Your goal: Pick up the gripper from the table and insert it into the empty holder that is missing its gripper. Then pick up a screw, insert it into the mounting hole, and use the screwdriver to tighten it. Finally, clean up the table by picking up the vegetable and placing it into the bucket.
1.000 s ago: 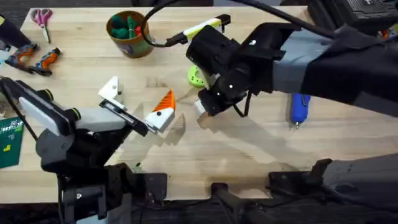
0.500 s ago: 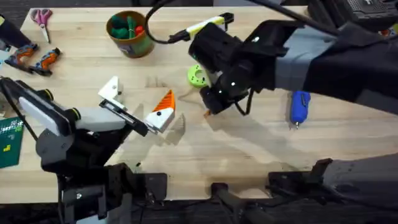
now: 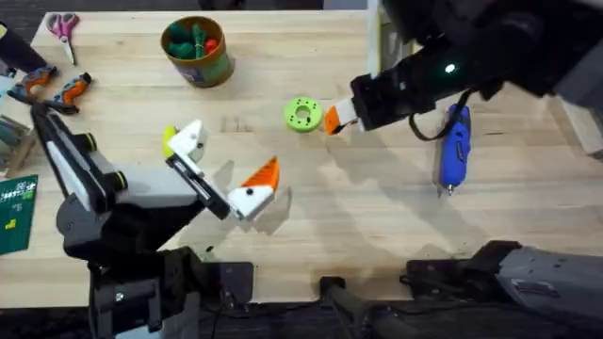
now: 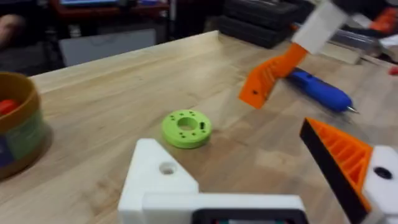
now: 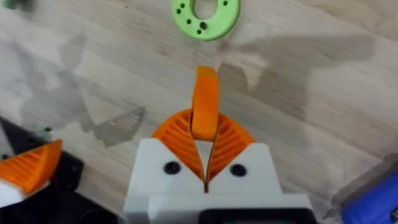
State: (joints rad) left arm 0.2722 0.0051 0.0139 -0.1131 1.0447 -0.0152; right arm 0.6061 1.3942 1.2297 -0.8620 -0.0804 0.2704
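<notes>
We see the right gripper [image 5: 204, 140] pinched shut on the orange gripper [image 5: 204, 102], lifted clear of the table [image 3: 377, 226], presumably to carry it over. The left gripper [image 3: 221, 165] waits at seven o'clock from it, fingers spread wide: its bare white holder [image 4: 163, 182] faces up, likely offered for insertion. The bucket [image 3: 196, 52] sits at eleven o'clock; the screwdriver [image 3: 455, 151] lies at three.

A pale wooden table [image 3: 283, 226] under even light — dark cases [image 4: 261, 22] stacked behind it.
</notes>
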